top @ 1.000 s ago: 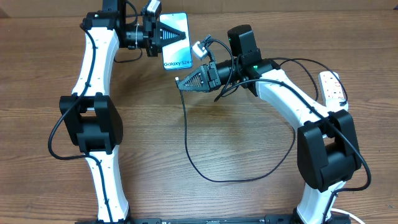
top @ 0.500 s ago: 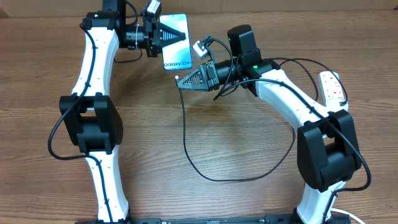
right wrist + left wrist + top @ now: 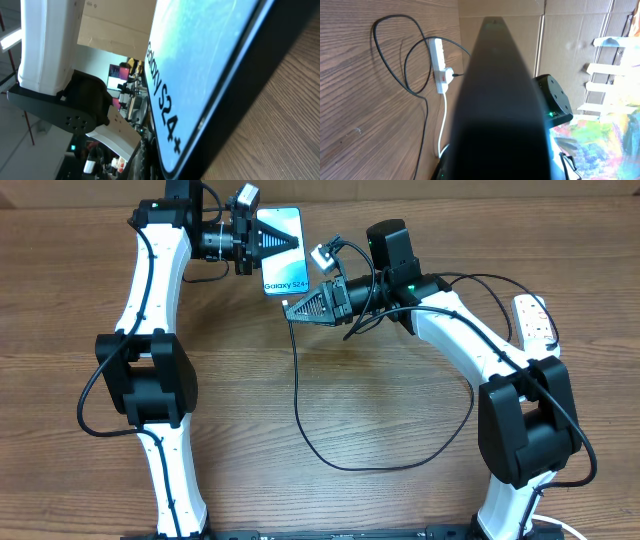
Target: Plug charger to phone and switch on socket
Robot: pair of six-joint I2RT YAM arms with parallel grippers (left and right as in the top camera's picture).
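The phone [image 3: 283, 278], cyan screen reading "Galaxy S24+", is held off the table at the back, with my left gripper [image 3: 298, 242] shut on its upper part. In the left wrist view its dark body [image 3: 495, 110] fills the middle. The right wrist view shows the screen [image 3: 200, 60] very close. My right gripper [image 3: 292, 311] sits just below the phone's lower end, shut on the tip of the charger [image 3: 298, 400], whose thin black cable loops across the table. The socket [image 3: 535, 320] lies at the far right edge, and the left wrist view shows the socket [image 3: 439, 60] with a white plug in it.
The charger cable sweeps a wide loop between the two arms toward the front. A thick white cord [image 3: 442, 125] runs from the power strip. Cardboard walls [image 3: 570, 30] stand behind the table. The right arm's black joint [image 3: 552, 97] is close to the phone.
The left gripper and the phone have shifted slightly, with the phone's top turned a little. The right gripper and the cable have stayed in place.
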